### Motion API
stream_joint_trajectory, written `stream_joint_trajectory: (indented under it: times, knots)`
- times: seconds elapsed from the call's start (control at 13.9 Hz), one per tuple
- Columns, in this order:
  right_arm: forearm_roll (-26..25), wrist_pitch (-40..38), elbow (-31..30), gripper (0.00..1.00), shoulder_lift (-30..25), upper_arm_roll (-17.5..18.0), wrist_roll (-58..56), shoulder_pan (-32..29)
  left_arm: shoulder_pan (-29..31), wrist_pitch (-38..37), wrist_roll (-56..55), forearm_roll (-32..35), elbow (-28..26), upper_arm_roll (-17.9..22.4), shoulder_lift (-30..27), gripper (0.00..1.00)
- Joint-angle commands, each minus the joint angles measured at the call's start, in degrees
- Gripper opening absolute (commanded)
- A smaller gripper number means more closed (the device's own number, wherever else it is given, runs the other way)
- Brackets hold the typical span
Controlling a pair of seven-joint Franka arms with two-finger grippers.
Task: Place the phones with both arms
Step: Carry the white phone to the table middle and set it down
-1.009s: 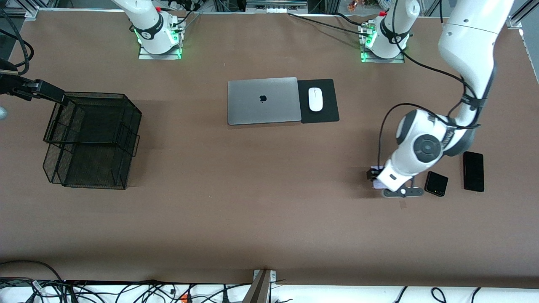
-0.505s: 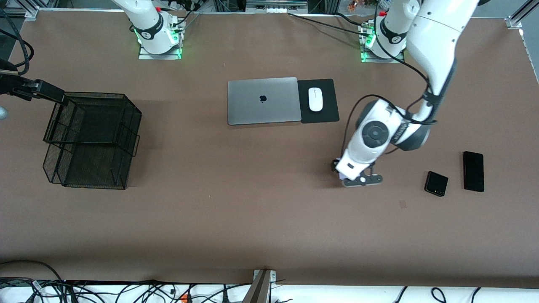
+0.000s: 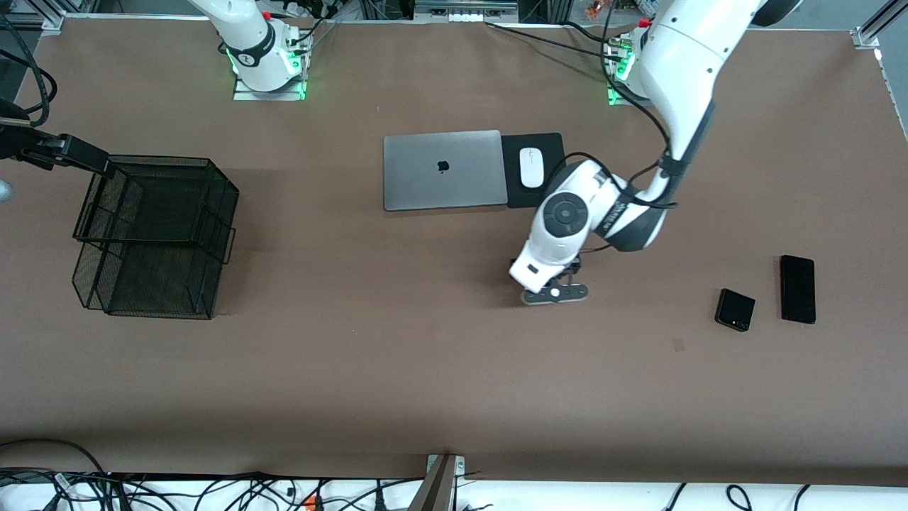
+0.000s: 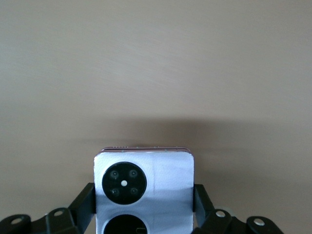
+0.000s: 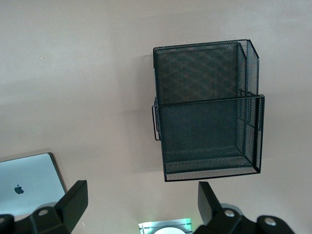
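Left wrist view: left hand (image 4: pixel 144 207) clamps lilac phone (image 4: pixel 143 192); right wrist view: mesh tray (image 3: pixel 152 234) lies toward right arm's end, under spread right hand (image 5: pixel 141 204).

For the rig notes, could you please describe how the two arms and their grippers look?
Both arms are white, rounded and jointed, on bases lit green. The left arm has a black elbow band, a round grey joint cap and looping black cables. The left gripper and right gripper have black fingers.

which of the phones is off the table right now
The lilac phone, clamped in the left gripper. The small black phone and long black phone lie on the table.
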Motion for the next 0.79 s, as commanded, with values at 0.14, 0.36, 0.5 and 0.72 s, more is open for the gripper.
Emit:
stream_joint_trajectory:
  times: [0.14, 0.36, 0.5, 0.72]
  knots:
    - [-0.2, -0.3, -0.1, 1.0, -0.4, -0.2, 0.0, 0.1, -8.4, -2.3, -3.9, -3.9, 8.5, 0.7, 5.6, 0.46]
    - [-0.2, -0.3, -0.2, 1.0, -0.4, -0.2, 0.0, 0.1, -9.9, -2.3, -6.3, -3.9, 10.1, 0.7, 7.2, 0.45]
    - [-0.2, -0.3, -0.2, 1.0, -0.3, -0.2, 0.0, 0.1, -10.4, -2.4, -6.5, -4.0, 13.6, 0.7, 9.4, 0.45]
    - [-0.2, -0.3, -0.2, 1.0, -0.3, -0.2, 0.0, 0.1, -11.2, -3.8, -5.9, -3.6, 18.3, 1.4, 11.3, 0.44]
